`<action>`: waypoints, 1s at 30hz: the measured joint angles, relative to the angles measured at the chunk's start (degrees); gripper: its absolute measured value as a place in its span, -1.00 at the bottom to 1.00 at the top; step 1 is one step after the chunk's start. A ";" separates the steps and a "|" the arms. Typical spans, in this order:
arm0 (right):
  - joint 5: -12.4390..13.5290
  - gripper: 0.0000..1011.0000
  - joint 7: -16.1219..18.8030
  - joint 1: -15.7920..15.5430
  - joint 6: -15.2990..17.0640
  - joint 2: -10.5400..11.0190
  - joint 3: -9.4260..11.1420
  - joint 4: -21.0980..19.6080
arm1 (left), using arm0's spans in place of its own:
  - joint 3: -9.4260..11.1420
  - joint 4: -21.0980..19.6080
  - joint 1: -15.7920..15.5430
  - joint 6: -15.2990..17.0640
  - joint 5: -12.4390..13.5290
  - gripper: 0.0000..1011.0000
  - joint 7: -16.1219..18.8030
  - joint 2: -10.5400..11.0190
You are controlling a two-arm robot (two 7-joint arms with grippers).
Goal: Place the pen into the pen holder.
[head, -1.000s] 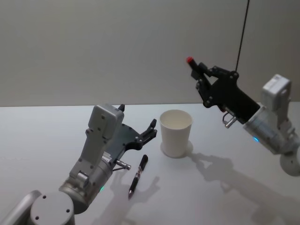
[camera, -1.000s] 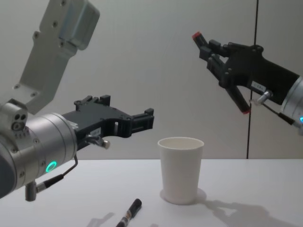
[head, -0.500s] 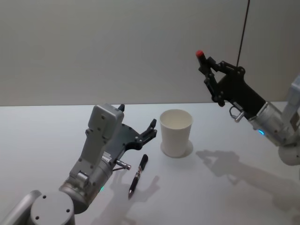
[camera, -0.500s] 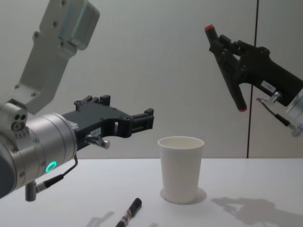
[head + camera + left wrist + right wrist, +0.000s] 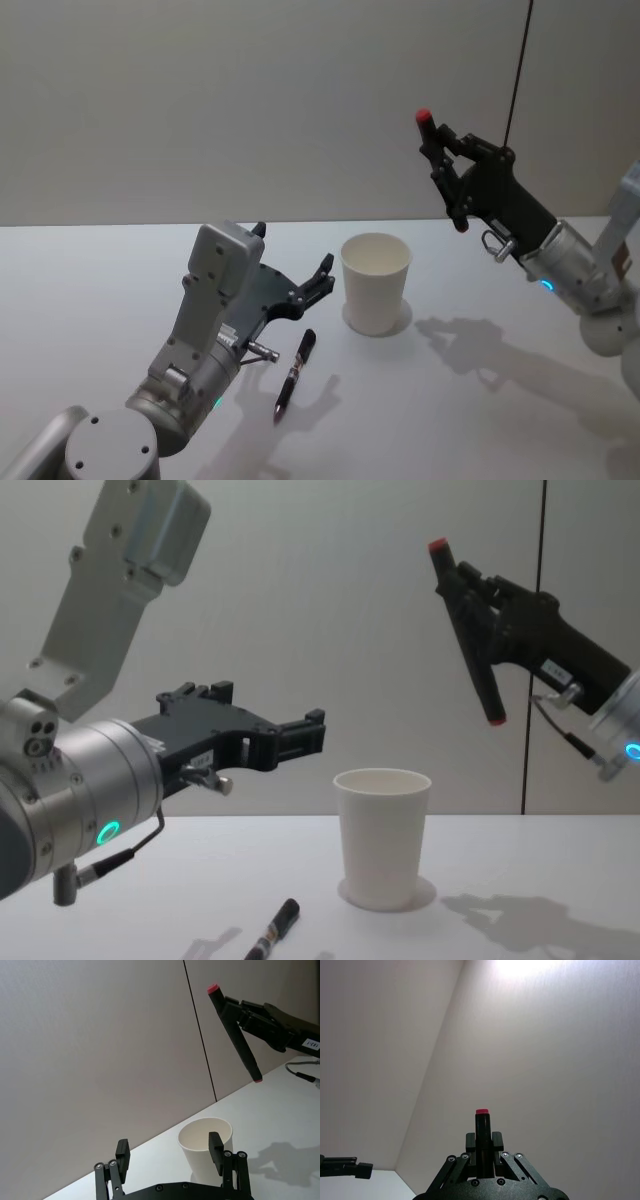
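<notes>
Now that the right claw [image 5: 468,600] tips its gripped pen [image 5: 238,1040] steeper, the lower end nears the pen holder [image 5: 381,835], not yet above. The left claw [image 5: 300,738] hangs wide.

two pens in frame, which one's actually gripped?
The red-capped pen, held aloft in the right gripper, above and right of the pen holder. The other pen lies flat on the table near the open left gripper.
</notes>
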 joint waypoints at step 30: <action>-8.51 -0.65 -18.08 -2.71 3.88 -0.84 -6.68 -5.40 | 0.00 0.00 0.00 0.00 0.00 0.99 0.00 0.00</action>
